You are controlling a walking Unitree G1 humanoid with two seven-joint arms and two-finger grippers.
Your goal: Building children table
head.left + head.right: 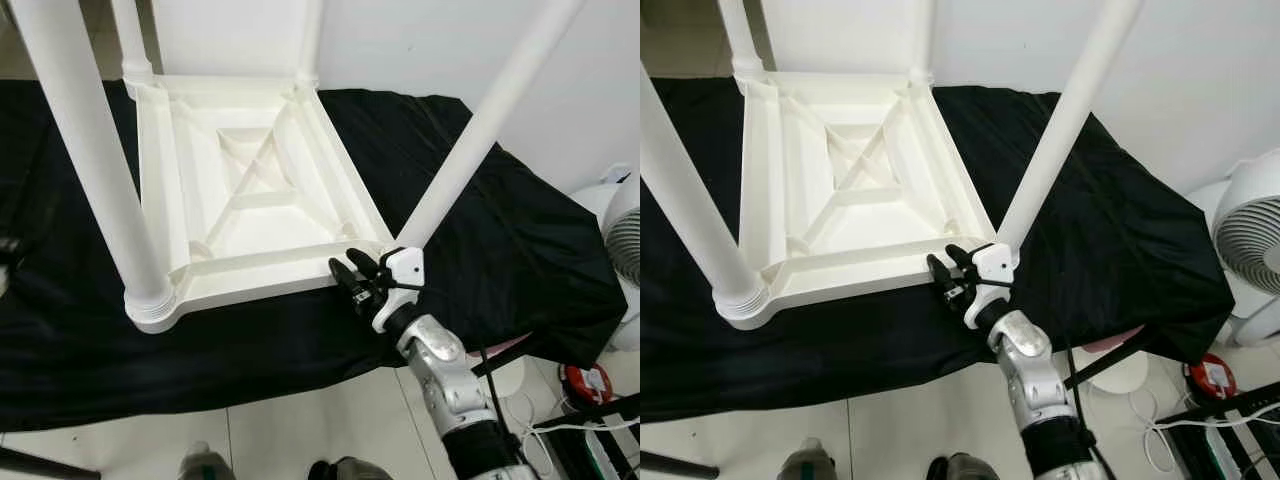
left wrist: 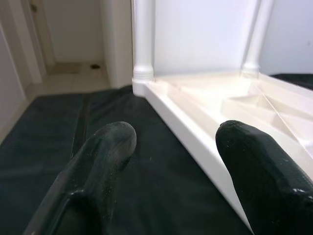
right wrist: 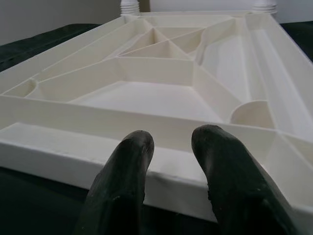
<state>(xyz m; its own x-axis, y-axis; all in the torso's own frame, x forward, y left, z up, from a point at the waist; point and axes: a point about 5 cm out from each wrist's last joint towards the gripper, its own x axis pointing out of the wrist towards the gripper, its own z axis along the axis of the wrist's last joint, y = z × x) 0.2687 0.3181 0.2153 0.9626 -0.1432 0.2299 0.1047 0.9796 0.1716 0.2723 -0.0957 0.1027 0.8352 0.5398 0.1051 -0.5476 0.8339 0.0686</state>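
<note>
A white plastic children's table lies upside down on a black cloth, its ribbed underside facing up. Four white legs stand up from its corners: the near left leg, the near right leg and two far ones. My right gripper is at the near right corner, beside that leg's base, which its white wrist piece hides. Its fingers hang open just over the table's near rim, holding nothing. My left gripper is open, raised over the cloth beside the table's side edge.
A white fan stands on the floor to the right, with cables and a red object below it. The cloth's front edge drops to a tiled floor. A white wall rises behind the table. A doorway lies beyond the cloth.
</note>
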